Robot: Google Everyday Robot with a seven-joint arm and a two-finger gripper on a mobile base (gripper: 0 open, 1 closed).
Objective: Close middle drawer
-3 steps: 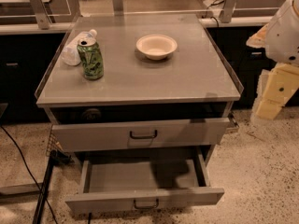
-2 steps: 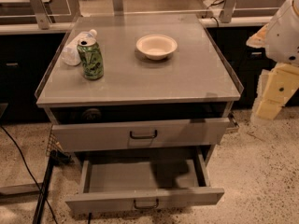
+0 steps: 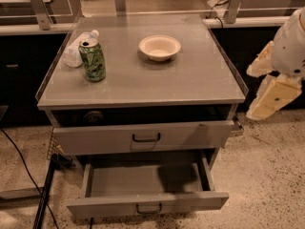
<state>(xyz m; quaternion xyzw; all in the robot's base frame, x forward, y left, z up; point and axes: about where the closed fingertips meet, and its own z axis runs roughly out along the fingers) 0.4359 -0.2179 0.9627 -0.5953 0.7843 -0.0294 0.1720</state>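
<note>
The middle drawer (image 3: 147, 205) is pulled far out at the bottom of the grey cabinet. Its low flat front panel carries a small dark loop handle (image 3: 148, 208), and its plain grey tray (image 3: 143, 179) is bare inside. My gripper (image 3: 265, 86), cream and white, hangs in the air to the right of the cabinet, level with its top edge, well above and to the right of the drawer. It touches nothing.
Above the middle drawer, a drawer with a taller front panel (image 3: 143, 137) stands slightly open. On the cabinet top (image 3: 190, 80) are a green can (image 3: 92, 60), a crumpled plastic bottle (image 3: 76, 49) and a white bowl (image 3: 159, 47). A black cable (image 3: 21, 168) and a stand leg lie on the floor at the left.
</note>
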